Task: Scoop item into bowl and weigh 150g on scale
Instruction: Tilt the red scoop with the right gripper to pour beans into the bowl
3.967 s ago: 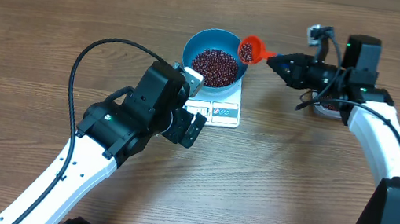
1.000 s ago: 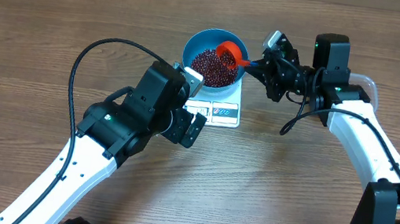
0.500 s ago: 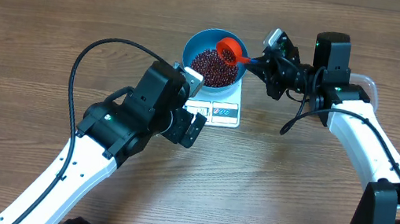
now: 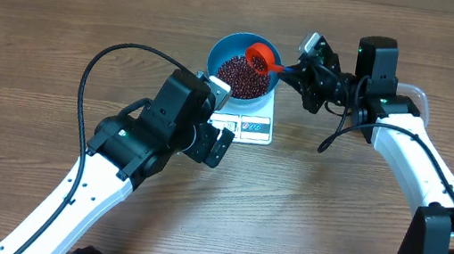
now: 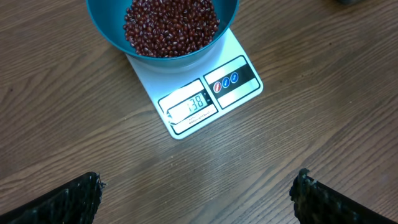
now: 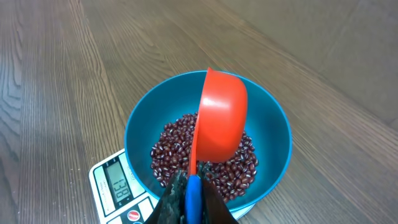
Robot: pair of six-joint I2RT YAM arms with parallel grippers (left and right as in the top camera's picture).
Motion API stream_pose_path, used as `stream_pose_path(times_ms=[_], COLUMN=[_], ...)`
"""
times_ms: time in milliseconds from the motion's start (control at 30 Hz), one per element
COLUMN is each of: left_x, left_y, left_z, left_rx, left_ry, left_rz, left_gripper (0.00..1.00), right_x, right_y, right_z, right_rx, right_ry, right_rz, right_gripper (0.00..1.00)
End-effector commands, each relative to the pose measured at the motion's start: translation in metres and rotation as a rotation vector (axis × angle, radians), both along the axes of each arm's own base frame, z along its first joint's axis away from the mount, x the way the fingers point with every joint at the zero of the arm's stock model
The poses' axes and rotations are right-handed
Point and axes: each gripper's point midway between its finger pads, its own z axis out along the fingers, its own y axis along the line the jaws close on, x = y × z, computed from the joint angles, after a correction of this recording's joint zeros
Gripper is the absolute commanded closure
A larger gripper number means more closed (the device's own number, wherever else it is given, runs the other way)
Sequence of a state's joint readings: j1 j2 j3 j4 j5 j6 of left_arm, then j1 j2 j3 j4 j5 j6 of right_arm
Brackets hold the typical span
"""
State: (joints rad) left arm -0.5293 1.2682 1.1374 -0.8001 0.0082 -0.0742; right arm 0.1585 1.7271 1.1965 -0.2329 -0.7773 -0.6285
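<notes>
Swung in from beside the bowl (image 6: 277, 143), the red scoop (image 6: 221, 115) hangs tipped, not yet emptied, over the beans (image 5: 171, 28), right fingers (image 6: 169, 202) clamped on its handle, left fingers (image 5: 74, 199) wide and idle, while the scale (image 5: 239, 96) under the bowl shows 138, so slightly more is probably needed.

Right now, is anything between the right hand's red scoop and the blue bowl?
Nothing visible. The red plastic scoop, held by the right hand, is tipped over the open round blue bowl, dark red-brown beans directly below.
</notes>
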Motion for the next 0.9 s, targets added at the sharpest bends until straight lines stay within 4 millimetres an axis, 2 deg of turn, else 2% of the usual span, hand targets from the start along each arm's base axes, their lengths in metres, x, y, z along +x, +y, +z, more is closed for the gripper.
stream_pose_path(times_ms=[0, 233, 333, 467, 533, 667, 800, 867], left_x=[-0.001, -0.001, -0.001, -0.001, -0.001, -0.001, -0.001, -0.001], left_y=[-0.001, -0.001, -0.001, -0.001, -0.001, -0.001, -0.001, -0.001], left_z=[-0.004, -0.004, -0.004, -0.003, -0.004, -0.004, -0.004, -0.004], left_rx=[0.007, 0.007, 0.007, 0.007, 0.007, 0.007, 0.007, 0.007], left_ry=[0.007, 0.007, 0.007, 0.007, 0.007, 0.007, 0.007, 0.007], left_rz=[-0.016, -0.016, -0.016, -0.016, -0.016, -0.016, -0.016, -0.016], left_gripper=[0.0, 0.01, 0.01, 0.0, 0.0, 0.0, 0.0, 0.01], right_x=[-0.001, 0.002, 0.013, 0.007, 0.013, 0.01, 0.016, 0.011], right_y=[0.001, 0.002, -0.006, 0.0, -0.005, -0.002, -0.009, -0.003], right_z=[-0.002, 0.001, -0.001, 0.003, 0.0, 0.002, -0.002, 0.001], right_rx=[-0.002, 0.001, -0.041, -0.006, -0.038, -0.022, -0.058, -0.025], right_ry=[0.009, -0.014, -0.044, -0.041, -0.047, -0.046, -0.052, -0.038], right_rz=[0.004, 0.003, -0.053, -0.01, -0.05, -0.029, -0.075, -0.043], right_gripper=[0.96, 0.96, 0.96, 0.96, 0.96, 0.96, 0.96, 0.96])
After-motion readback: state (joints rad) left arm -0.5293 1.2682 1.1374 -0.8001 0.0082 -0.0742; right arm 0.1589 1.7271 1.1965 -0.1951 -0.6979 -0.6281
